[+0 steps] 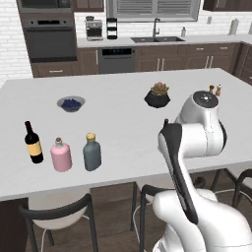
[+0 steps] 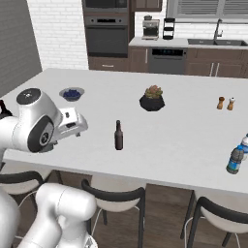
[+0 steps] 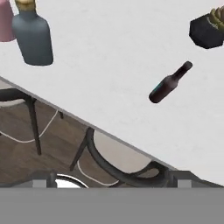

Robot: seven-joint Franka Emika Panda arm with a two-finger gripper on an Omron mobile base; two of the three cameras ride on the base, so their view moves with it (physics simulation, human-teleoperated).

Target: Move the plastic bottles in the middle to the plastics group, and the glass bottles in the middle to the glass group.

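White island counter (image 1: 123, 98): left base view shows wine bottle (image 1: 33, 143), pink bottle (image 1: 61, 155) and grey flask (image 1: 91, 152) together. Right base view: brown bottle (image 2: 118, 135) mid-counter, water bottles (image 2: 236, 159) far right. Hand view: jaws spread, holding nothing.

The squat pink round-shouldered bottle (image 3: 5, 22) is cut by the hand view's left edge, with a sliver of its body showing beside the grey-blue flask (image 3: 32, 37), whose tan cap the top edge clips. The dark planter with a succulent (image 3: 209, 28) runs off the right edge. In the right base view, the small clear water bottle with a blue label (image 2: 243, 145) is partly cut off at the right edge, behind a darker blue-labelled bottle (image 2: 234, 161). The two small shakers (image 1: 215, 90) on the far right of the white counter (image 1: 123, 123) are too small to identify.
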